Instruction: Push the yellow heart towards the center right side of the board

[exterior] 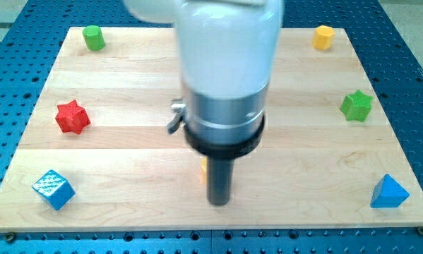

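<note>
Only a thin yellow-orange sliver (203,168) of a block shows, just left of the dark rod; the arm hides the rest, so I cannot make out its shape. My tip (219,202) is near the board's bottom middle, right beside that sliver and slightly below it. The arm's white and silver body (225,77) fills the middle of the view and hides the board behind it.
A green cylinder (92,37) sits at the top left, a yellow hexagon (324,37) at the top right. A green star (356,106) is at the right edge, a red star (72,116) at the left. A blue cube (54,189) sits bottom left, a blue triangle (389,192) bottom right.
</note>
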